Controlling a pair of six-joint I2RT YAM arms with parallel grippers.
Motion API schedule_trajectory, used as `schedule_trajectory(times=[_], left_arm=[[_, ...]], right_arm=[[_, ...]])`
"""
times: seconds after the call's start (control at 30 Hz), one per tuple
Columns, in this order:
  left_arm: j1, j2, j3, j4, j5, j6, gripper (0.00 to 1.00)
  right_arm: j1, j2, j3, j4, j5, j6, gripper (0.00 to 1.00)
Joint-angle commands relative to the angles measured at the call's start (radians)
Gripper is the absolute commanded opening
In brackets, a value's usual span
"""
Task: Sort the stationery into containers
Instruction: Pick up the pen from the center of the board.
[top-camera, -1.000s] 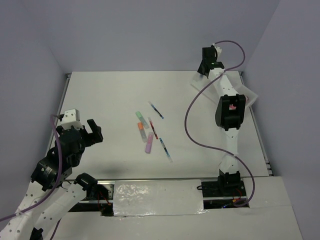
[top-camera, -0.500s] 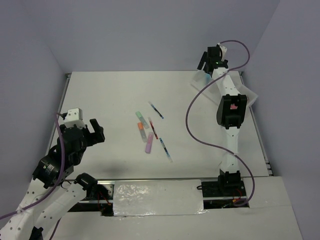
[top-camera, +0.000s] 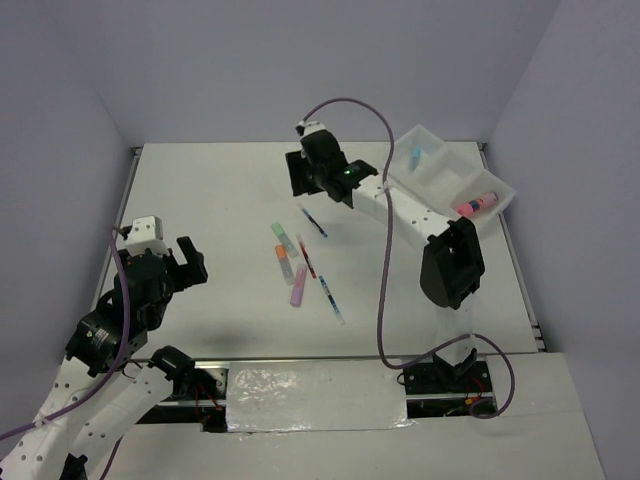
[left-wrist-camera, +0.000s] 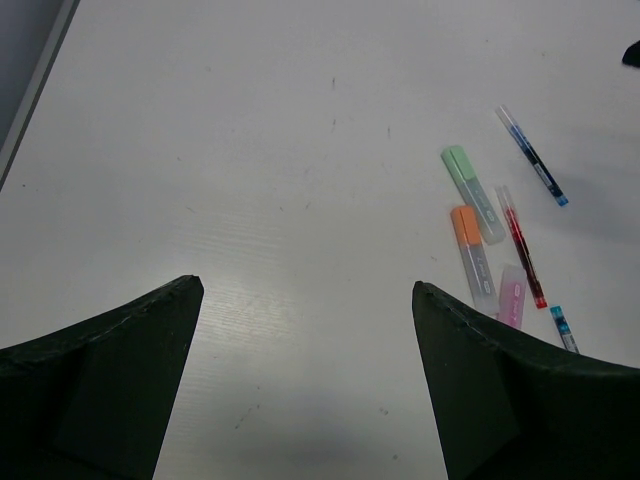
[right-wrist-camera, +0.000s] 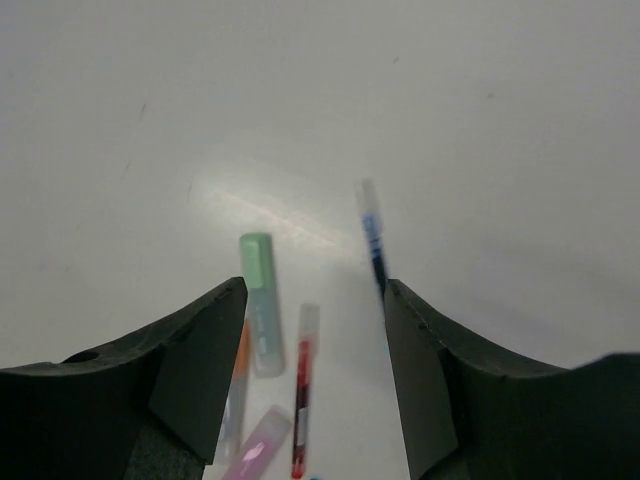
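Loose stationery lies mid-table: a green highlighter (top-camera: 284, 236), an orange one (top-camera: 284, 260), a purple one (top-camera: 298, 285), a red pen (top-camera: 306, 257) and two blue pens (top-camera: 312, 220) (top-camera: 332, 298). The white tray (top-camera: 497, 178) stands at the back right and holds a light blue highlighter (top-camera: 415, 156) and a pink marker (top-camera: 478, 204). My right gripper (top-camera: 303, 176) is open and empty, just behind the far blue pen; its view shows the green highlighter (right-wrist-camera: 260, 300), red pen (right-wrist-camera: 300, 390) and blue pen (right-wrist-camera: 373, 240). My left gripper (top-camera: 190, 262) is open and empty, left of the pile (left-wrist-camera: 473, 193).
The table's metal edge rail (top-camera: 128, 200) runs along the left side, with grey walls behind. The right arm's purple cable (top-camera: 385, 250) loops over the table between the pile and the tray. The arm bases stand at the near edge.
My right arm has swung from over the tray at the back right to the left, above the far end of the pile, uncovering the tray. The left arm has barely moved.
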Motion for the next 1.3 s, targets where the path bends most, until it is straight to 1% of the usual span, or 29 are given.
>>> schedule_trajectory(times=[0.0,0.03,0.07,0.13,0.23,0.3,0.4,0.63,0.83,0.93,1.0,1.03,1.1,1.13,1.17,1.27], left_arm=[[0.011,0.001,0.004,0.022,-0.044,-0.006,0.99],[0.013,-0.001,0.004,0.024,-0.041,-0.002,0.99],[0.013,-0.003,0.004,0.025,-0.038,-0.002,0.99],[0.013,-0.003,0.003,0.025,-0.035,-0.001,0.99],[0.013,-0.01,0.001,0.028,-0.03,0.001,0.99],[0.013,-0.012,0.0,0.028,-0.03,-0.002,0.99],[0.014,-0.009,0.001,0.03,-0.03,0.001,0.99],[0.015,-0.001,0.001,0.03,-0.027,0.002,0.99],[0.013,0.001,0.001,0.03,-0.027,0.002,0.99],[0.014,0.001,0.001,0.03,-0.026,0.004,0.99],[0.013,-0.001,0.001,0.031,-0.026,0.004,0.99],[0.013,0.001,0.001,0.03,-0.026,0.004,0.99],[0.014,-0.003,0.0,0.031,-0.023,0.007,0.99],[0.013,-0.001,0.001,0.033,-0.021,0.007,0.99],[0.013,0.004,0.0,0.034,-0.02,0.007,0.99],[0.014,0.014,0.001,0.037,-0.009,0.011,0.99]], right_arm=[[0.029,-0.037,-0.09,0.052,-0.068,0.021,0.64],[0.074,0.014,-0.074,0.042,-0.079,0.016,0.64],[0.091,0.048,-0.021,0.022,-0.073,0.01,0.65],[0.123,0.123,0.012,0.001,-0.093,-0.01,0.66],[0.142,0.185,0.042,0.019,-0.081,-0.027,0.6],[0.145,0.211,0.061,0.004,-0.077,-0.033,0.57],[0.146,0.234,0.045,0.002,-0.097,-0.039,0.56],[0.177,0.305,0.064,-0.029,-0.139,-0.074,0.55],[0.185,0.366,0.096,-0.058,-0.108,-0.07,0.53],[0.189,0.404,0.13,-0.079,-0.062,-0.062,0.51],[0.194,0.423,0.153,-0.091,-0.061,-0.063,0.46],[0.2,0.427,0.168,-0.095,-0.082,-0.065,0.35],[0.206,0.415,0.167,-0.052,-0.137,-0.063,0.17],[0.206,0.398,0.132,-0.011,-0.192,-0.063,0.0],[0.2,0.377,0.107,0.099,-0.328,-0.056,0.0],[0.163,0.296,0.067,0.265,-0.522,-0.05,0.0]])
